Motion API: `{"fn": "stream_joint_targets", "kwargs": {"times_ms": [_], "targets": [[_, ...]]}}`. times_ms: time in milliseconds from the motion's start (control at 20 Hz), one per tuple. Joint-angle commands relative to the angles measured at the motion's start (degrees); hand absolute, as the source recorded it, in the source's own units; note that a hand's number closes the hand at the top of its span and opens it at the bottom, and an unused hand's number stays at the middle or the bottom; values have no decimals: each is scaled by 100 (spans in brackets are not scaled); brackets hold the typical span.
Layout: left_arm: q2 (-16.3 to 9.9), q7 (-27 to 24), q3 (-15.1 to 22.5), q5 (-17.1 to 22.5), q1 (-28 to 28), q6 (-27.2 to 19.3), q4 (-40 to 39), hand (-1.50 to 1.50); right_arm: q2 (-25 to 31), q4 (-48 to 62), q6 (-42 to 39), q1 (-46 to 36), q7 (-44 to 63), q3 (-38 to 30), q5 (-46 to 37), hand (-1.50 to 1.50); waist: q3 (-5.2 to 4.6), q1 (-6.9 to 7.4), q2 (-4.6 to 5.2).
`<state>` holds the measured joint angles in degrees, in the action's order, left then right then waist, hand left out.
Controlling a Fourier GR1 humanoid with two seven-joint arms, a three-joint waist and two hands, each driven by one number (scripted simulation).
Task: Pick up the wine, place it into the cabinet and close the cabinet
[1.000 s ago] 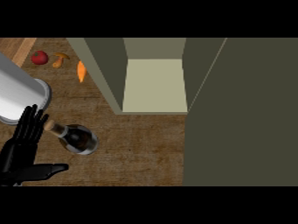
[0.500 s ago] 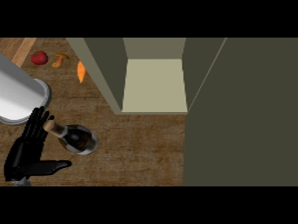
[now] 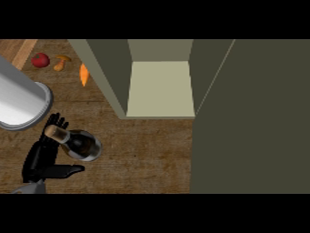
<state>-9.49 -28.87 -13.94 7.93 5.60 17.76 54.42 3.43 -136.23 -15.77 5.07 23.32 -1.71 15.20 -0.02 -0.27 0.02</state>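
1 hand, black and open with fingers straight and thumb spread, lies on the wooden counter at lower left, just left of the wine, whose cork end meets the fingers. Contact between them cannot be confirmed. Which hand it is cannot be told. Cabinet stands open at upper centre, its door filling the right side. 1 apple, 1 mushroom and 1 carrot lie at upper left.
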Motion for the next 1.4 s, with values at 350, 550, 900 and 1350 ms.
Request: {"fn": "stream_joint_targets", "kwargs": {"times_ms": [350,550,900,1350], "targets": [[-83,-811,-72,-104,678,-95,-1530,-150,68,32,-380,311,-247,-295,311,-150,0,-7,0],[-37,-1212,-107,-25,839,197,-2105,-150,59,-274,8,-68,233,-210,232,-150,-2,-5,2],[-165,-1542,-212,104,1247,694,-3012,-150,-57,-168,-142,239,-142,-195,77,-150,-1,-17,2],[-232,-2137,-275,-8,1779,807,-4052,150,47,17,-19,-210,88,-182,44,-150,-9,-53,24]]}}
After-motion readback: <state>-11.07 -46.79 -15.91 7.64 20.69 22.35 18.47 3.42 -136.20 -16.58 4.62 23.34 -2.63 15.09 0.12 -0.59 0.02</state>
